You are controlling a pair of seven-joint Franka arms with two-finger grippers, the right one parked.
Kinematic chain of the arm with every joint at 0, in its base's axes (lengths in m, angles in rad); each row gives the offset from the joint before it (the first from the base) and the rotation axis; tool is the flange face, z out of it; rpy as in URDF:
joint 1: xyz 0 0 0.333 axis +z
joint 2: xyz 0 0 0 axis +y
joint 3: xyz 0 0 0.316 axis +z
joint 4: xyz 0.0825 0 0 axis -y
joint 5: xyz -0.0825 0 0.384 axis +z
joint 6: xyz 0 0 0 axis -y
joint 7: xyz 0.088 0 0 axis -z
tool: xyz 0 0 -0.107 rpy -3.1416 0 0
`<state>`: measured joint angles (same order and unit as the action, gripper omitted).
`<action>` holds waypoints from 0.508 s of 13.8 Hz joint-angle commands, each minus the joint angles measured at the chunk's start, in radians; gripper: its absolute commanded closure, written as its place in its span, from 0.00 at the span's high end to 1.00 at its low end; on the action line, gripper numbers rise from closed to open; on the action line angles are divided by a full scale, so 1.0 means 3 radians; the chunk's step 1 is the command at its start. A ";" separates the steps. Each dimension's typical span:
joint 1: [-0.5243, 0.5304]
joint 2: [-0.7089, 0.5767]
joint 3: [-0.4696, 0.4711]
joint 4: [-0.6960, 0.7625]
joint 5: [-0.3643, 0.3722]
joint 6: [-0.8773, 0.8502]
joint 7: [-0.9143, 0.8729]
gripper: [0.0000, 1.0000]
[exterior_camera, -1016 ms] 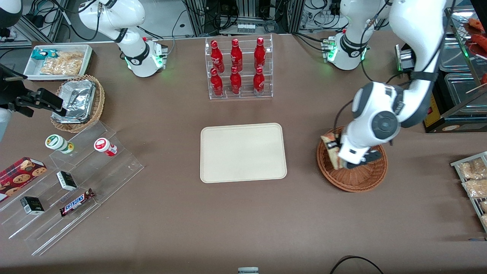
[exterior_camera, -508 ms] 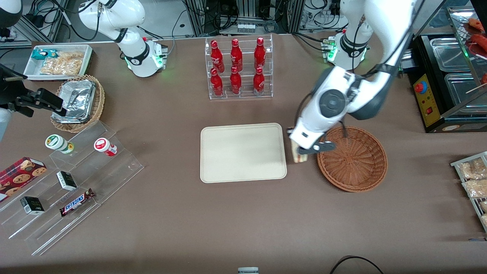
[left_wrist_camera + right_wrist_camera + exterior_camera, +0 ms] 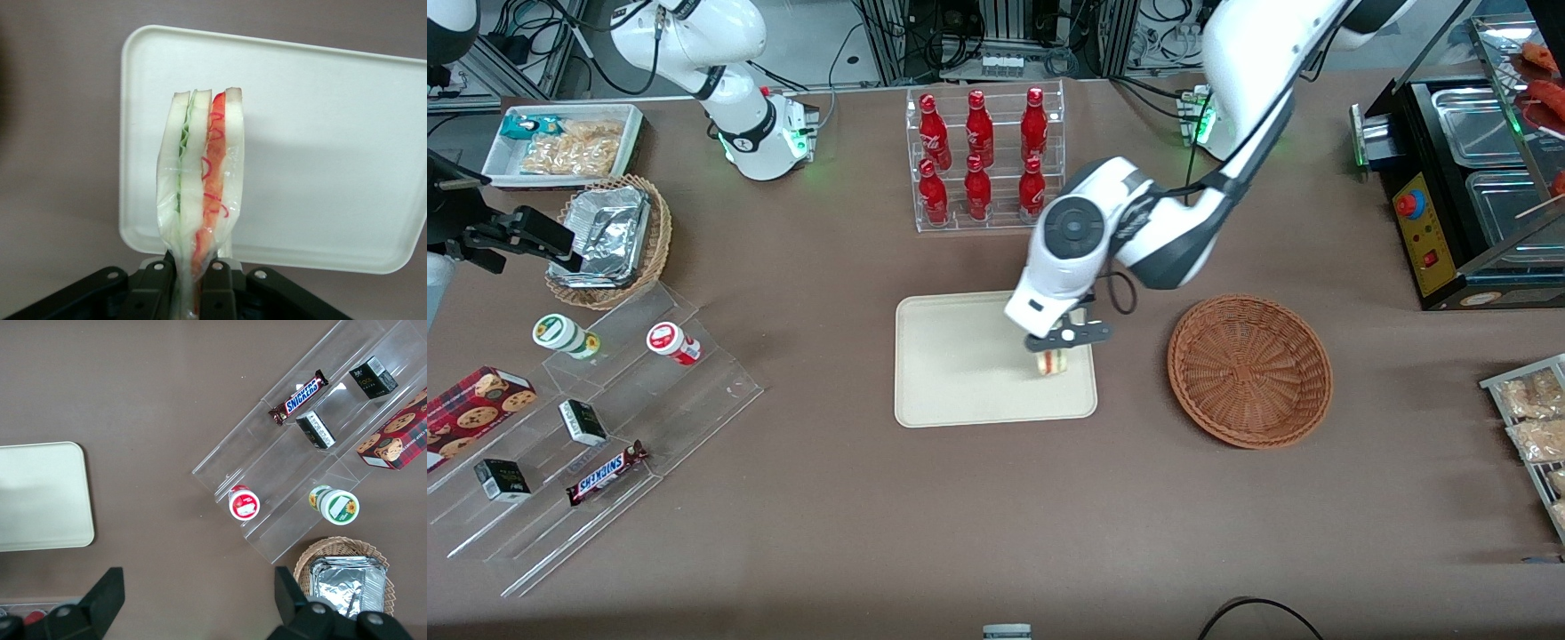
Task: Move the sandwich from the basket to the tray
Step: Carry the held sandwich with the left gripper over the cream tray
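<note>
Moved over the tray (image 3: 960, 373), end effector (image 3: 1056, 348) pinches the sandwich (image 3: 200, 193).

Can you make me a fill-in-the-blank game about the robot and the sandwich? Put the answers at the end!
1. The black two-finger gripper is shut on the triangular white-bread ____.
2. The sandwich hangs above the flat cream rectangular ____.
3. The round reddish-brown wicker basket beside the tray has ____ in it.
4. The clear rack holds ____ red bottles.

Answers: sandwich; tray; nothing; six
</note>
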<state>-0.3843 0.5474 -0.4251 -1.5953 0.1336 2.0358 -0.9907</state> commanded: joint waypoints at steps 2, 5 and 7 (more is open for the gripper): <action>-0.0293 0.0470 0.0016 0.0556 0.0316 -0.0047 -0.0343 0.00; -0.0432 0.0695 0.0031 0.0771 0.0378 -0.0047 -0.0379 0.00; -0.0437 0.0818 0.0026 0.0864 0.0444 -0.0052 -0.0364 0.00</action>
<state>-0.4999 0.7396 -0.4238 -1.4095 0.2365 2.0358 -1.0835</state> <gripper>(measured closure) 0.855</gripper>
